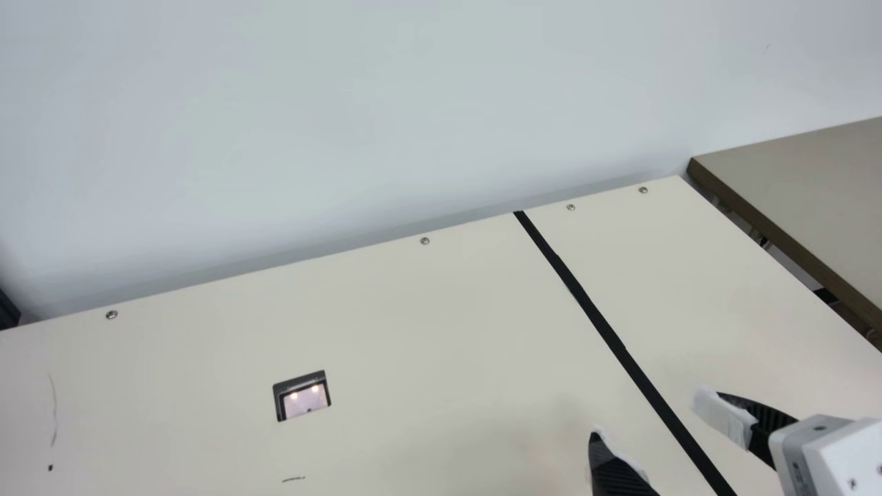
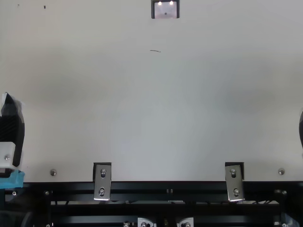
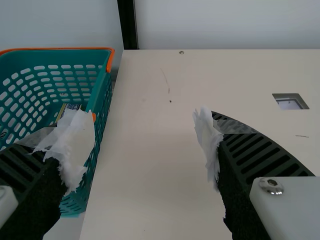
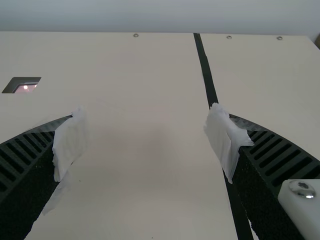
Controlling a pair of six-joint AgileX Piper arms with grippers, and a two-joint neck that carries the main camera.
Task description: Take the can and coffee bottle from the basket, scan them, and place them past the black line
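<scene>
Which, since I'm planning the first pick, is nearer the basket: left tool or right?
Left. The left tool is close beside the basket; the right tool is well away from it, by the black line.

A pale wall [image 1: 413,103] rises behind the cream counter [image 1: 427,331], its far edge dotted with screws [image 1: 424,241]. A thin curved mark [image 1: 54,406], a small black spot [image 1: 50,468] and a short dark dash [image 1: 293,479] show on top. At the main view's right stands a brown-edged table [image 1: 813,179]; in the left wrist view, a dark post [image 3: 128,25].
</scene>
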